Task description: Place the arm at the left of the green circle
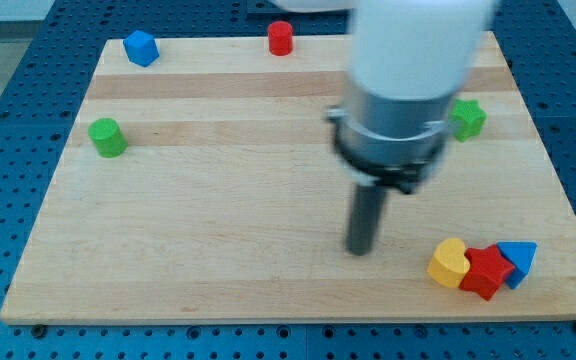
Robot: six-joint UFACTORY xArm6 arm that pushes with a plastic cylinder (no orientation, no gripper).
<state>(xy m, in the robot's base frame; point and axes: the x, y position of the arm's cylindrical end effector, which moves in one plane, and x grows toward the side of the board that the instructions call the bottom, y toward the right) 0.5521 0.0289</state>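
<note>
My tip (359,250) rested on the surface (218,250) right of centre, well apart from the green circle (107,137), which stood near the view's left edge. There was no hand to open or close — only the bare rod. The risk, I judged, was coming straight at the circle and nudging it off the edge, since little surface lay to its left. The arm's blurred body hid the surface behind it and partly covered the green block (469,118) at the view's right.
</note>
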